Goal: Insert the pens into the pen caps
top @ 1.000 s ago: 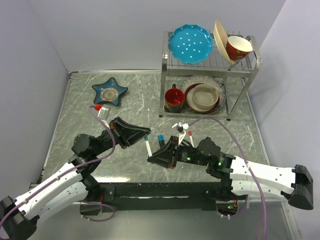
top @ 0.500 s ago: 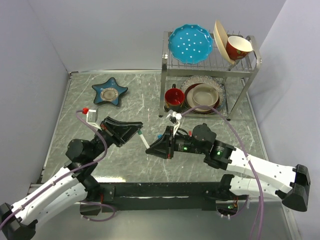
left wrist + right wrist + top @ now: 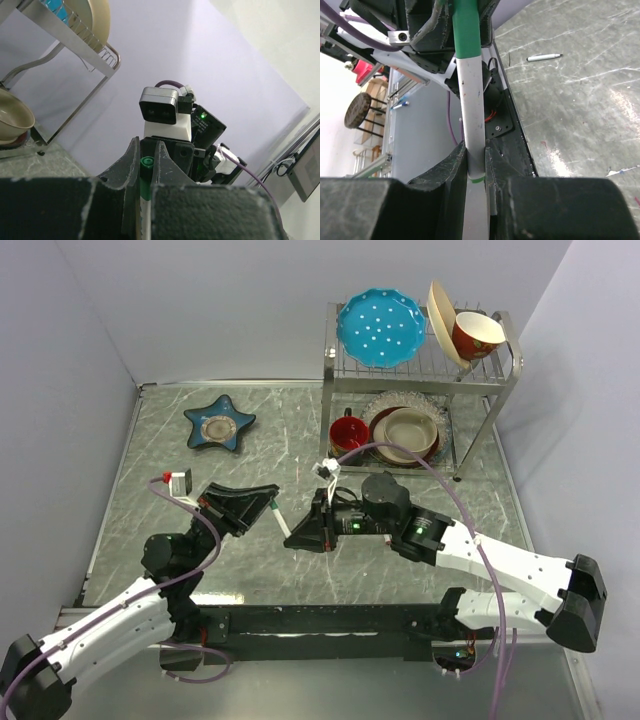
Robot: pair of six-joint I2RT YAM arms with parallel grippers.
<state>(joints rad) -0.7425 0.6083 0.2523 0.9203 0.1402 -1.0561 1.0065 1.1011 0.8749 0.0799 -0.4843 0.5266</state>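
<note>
Both arms have shifted left since a second ago, left arm and right arm meeting above the tabletop. Left fingers clamp the green end of a white pen held in the air; right fingers pinch its barrel. Another pen lies on the tabletop.

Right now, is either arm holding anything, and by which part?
Both hold one white pen: right jaws clamp its white barrel, left jaws its green end.
</note>
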